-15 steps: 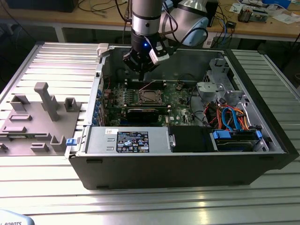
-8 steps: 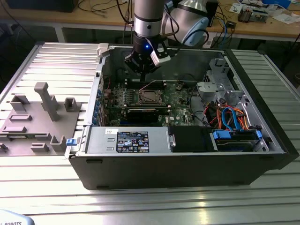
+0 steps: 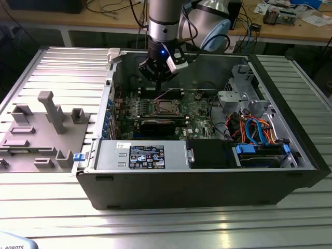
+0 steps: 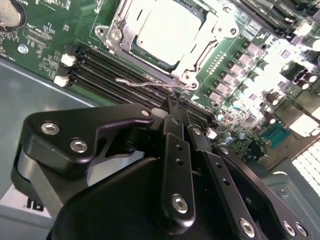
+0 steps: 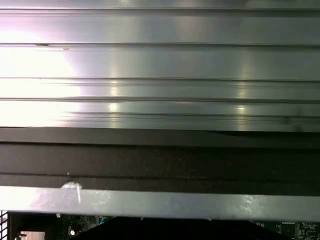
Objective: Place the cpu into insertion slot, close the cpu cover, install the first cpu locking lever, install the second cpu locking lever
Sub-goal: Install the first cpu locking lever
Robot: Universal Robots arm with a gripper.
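The cpu (image 4: pixel 162 27) lies in the insertion slot (image 4: pixel 118 33), its silver top showing through the window of the cpu cover (image 4: pixel 127 31), which is folded down flat over it. A thin wire locking lever (image 4: pixel 150 82) runs along the socket's edge, its curved handle out over the black memory slots. My gripper (image 4: pixel 173 102) has its black fingers pressed together, tips just short of that lever with nothing between them. In the exterior view the gripper (image 3: pixel 158 79) hangs above the board just behind the cpu (image 3: pixel 167 107).
The open computer case (image 3: pixel 290 171) encloses the green motherboard (image 3: pixel 199 106), with memory slots (image 4: pixel 100 70), a black card (image 3: pixel 155 124), drive bays and cables at the exterior view's right. A grey fixture block (image 3: pixel 46 129) sits on the ribbed metal table (image 5: pixel 160 65).
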